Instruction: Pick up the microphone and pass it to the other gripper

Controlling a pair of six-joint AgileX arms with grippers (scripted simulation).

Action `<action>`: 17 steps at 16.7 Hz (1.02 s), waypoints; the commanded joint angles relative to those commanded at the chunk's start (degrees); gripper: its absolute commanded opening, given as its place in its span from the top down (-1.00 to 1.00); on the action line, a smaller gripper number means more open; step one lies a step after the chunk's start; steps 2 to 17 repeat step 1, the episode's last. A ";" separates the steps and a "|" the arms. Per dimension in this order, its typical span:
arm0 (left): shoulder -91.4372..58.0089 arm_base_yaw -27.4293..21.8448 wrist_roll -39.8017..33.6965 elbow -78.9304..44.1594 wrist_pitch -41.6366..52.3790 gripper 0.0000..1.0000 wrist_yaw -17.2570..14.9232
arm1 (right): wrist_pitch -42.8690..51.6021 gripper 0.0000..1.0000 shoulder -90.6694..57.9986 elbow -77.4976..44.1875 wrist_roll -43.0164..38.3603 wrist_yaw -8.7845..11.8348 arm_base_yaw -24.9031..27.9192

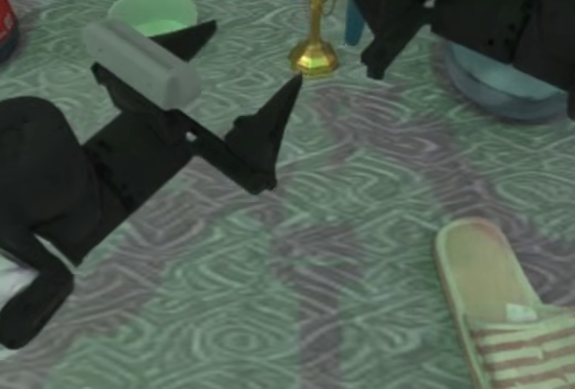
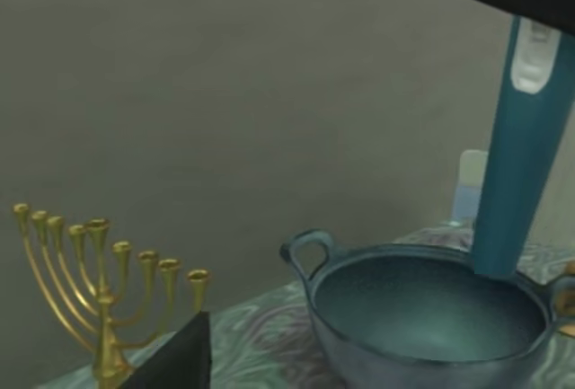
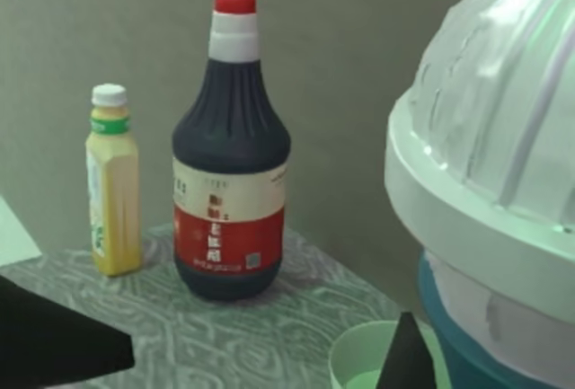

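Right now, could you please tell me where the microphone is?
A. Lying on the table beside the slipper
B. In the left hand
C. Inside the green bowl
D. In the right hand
D: the right hand, at the far side of the table, grips the microphone with its teal handle pointing down, while the left hand is open and empty.

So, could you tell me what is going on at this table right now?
The right gripper, at the back right of the table, holds the microphone in the air by the upper part of its teal handle. The handle hangs by the blue pot, next to the gold candle stand. The left gripper is open and points towards the microphone, but is not touching it. The handover is not yet done.
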State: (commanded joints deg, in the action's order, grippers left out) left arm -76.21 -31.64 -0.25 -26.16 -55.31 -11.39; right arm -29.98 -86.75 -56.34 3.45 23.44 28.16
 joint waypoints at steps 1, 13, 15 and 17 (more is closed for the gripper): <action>0.58 0.16 0.00 0.58 -0.03 -1.00 -0.15 | 0.00 1.00 0.28 0.30 0.04 0.34 -0.38; 0.58 0.16 0.00 0.58 -0.03 -1.00 -0.15 | 0.00 1.00 0.28 0.30 0.04 0.34 -0.38; 0.58 0.16 0.00 0.58 -0.03 -1.00 -0.15 | 0.00 1.00 0.28 0.30 0.04 0.34 -0.38; 0.58 0.16 0.00 0.58 -0.03 -1.00 -0.15 | 0.00 1.00 0.28 0.30 0.04 0.34 -0.38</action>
